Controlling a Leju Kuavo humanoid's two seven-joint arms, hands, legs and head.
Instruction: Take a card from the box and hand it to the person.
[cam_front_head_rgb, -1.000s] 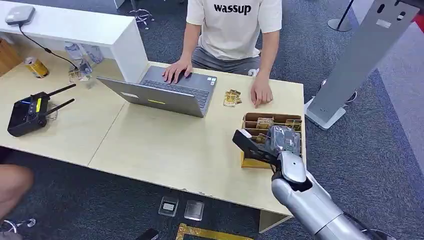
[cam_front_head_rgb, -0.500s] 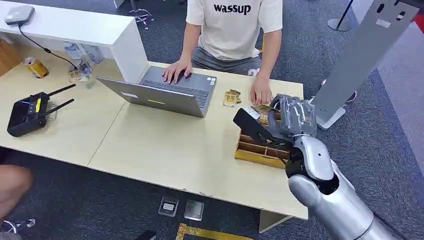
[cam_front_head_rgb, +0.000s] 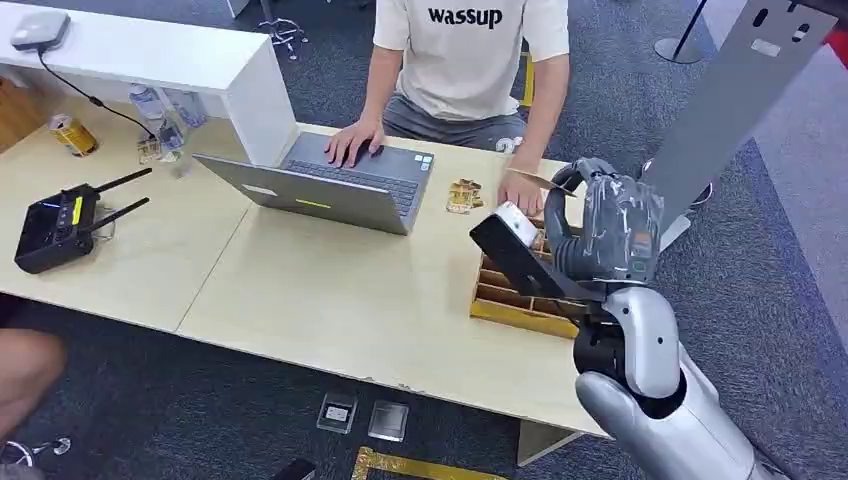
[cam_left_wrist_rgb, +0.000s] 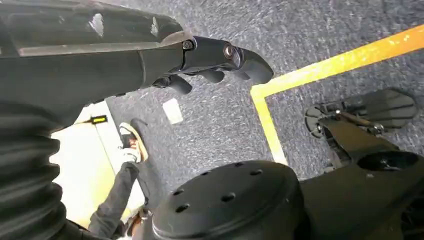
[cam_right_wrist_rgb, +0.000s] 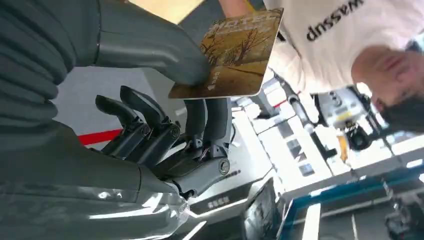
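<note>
On the left end of the bench (cam_front_head_rgb: 300, 290) you have a black remote controller (cam_front_head_rgb: 60, 222) with two antennas, and behind it a yellow can (cam_front_head_rgb: 73, 134) near the back edge. Moving right, an open grey laptop (cam_front_head_rgb: 330, 185) sits at mid-bench; the person (cam_front_head_rgb: 465, 60) in a white T-shirt sits behind it with one hand on its keyboard. Just right of the laptop, a few loose gold cards (cam_front_head_rgb: 464, 195) lie on the bench, and the person's other hand (cam_front_head_rgb: 520, 190) rests flat beside them. Further right, note the wooden box (cam_front_head_rgb: 510, 300) with divided compartments at the bench's right end. The right robot hand (cam_front_head_rgb: 610, 235) is raised above the box, and you can see in the right wrist view that it pinches the card (cam_right_wrist_rgb: 232, 57), a gold card with a tree picture, between the thick thumb and the dark fingers (cam_right_wrist_rgb: 210, 120); the card is clear of the box, on the person's side of the hand. The left robot hand (cam_left_wrist_rgb: 215, 62) hangs over grey carpet with a yellow floor line (cam_left_wrist_rgb: 280, 95); its fingers are curled in with nothing in them.
</note>
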